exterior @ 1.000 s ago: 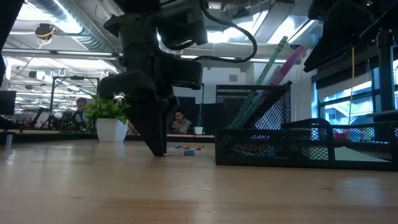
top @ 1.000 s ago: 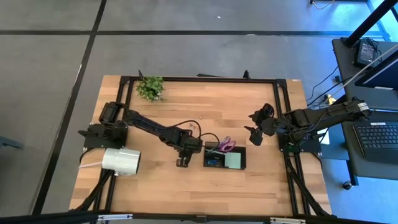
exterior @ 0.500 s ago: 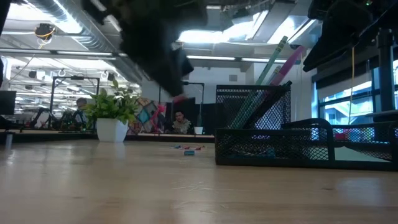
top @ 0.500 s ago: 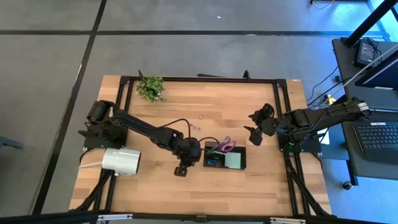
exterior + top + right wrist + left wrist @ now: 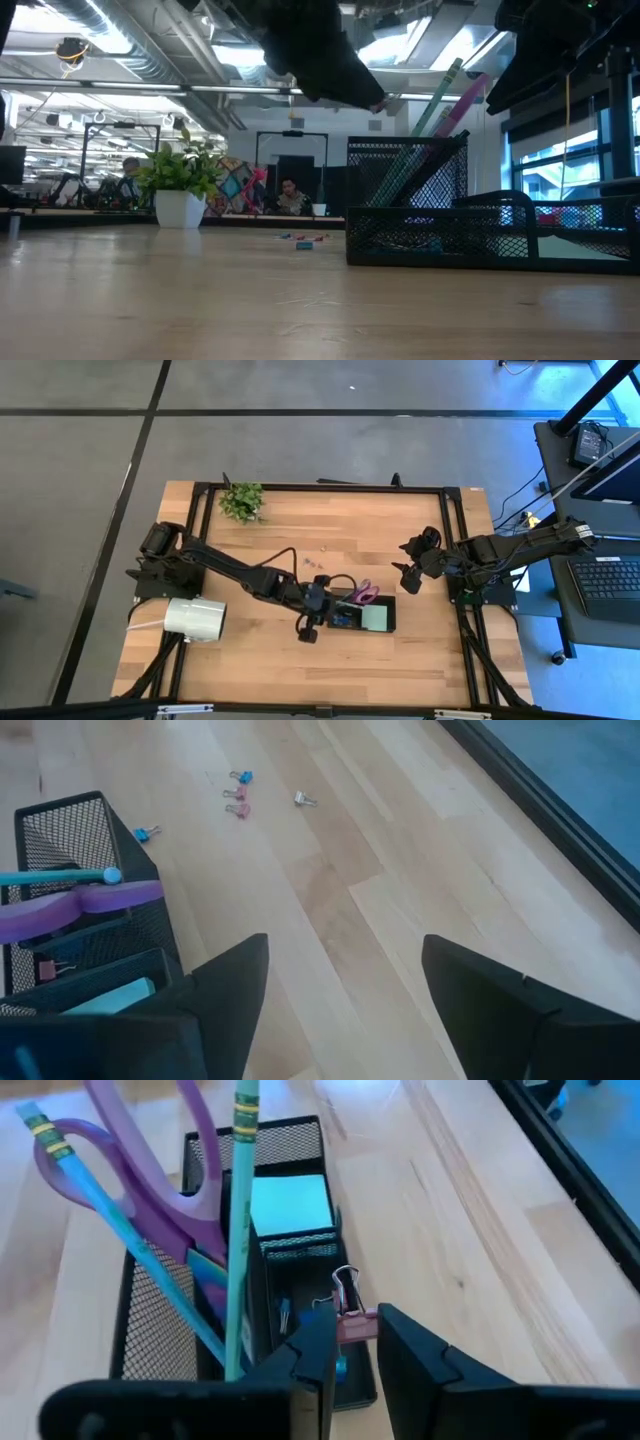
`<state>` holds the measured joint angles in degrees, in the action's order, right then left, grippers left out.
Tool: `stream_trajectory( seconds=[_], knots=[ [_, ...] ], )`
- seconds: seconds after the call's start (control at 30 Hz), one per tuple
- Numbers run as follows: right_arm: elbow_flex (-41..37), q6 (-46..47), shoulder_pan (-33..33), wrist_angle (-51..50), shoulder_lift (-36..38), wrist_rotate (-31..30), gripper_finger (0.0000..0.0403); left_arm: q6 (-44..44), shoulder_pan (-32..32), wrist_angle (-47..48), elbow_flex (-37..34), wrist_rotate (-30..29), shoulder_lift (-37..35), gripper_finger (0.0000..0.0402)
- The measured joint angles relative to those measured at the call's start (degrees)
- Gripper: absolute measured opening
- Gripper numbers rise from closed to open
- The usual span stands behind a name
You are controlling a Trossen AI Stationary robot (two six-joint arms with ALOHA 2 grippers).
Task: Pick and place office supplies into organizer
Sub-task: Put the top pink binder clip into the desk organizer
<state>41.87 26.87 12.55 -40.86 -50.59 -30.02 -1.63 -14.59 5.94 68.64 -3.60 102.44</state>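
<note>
Wooden desk (image 5: 250, 660): your left pincer (image 5: 357, 1342), clamped on a pink clip (image 5: 352, 1318), has swung over the organizer (image 5: 160, 1315); release next.

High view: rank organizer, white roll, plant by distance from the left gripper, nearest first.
1. Organizer: right beside the left gripper, just to its right, mid-table.
2. White roll: at the table's left edge, by the left arm's base.
3. Plant: far back-left corner.

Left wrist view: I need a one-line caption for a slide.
Left end effector holds a pink clip over the organizer, which already holds scissors and pencils.
</note>
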Motion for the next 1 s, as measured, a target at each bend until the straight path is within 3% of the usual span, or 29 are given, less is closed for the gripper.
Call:
stream_trajectory(
  seconds=[0.13,0.37,1.0],
  knots=[
    [0.0,0.0,0.0,0.0,0.0,0.0,0.0268,0.0,-0.4,0.0,0.0,-0.4,0.1,0.0057],
    [0.0,0.0,0.0,0.0,0.0,0.0,0.0268,-0.1,-1.3,0.1,0.0,-7.1,0.3,0.0057],
    [0.0,0.0,0.0,0.3,0.0,0.0,0.0268,-1.2,-2.1,-3.5,0.0,-7.4,8.5,0.0057]
  ],
)
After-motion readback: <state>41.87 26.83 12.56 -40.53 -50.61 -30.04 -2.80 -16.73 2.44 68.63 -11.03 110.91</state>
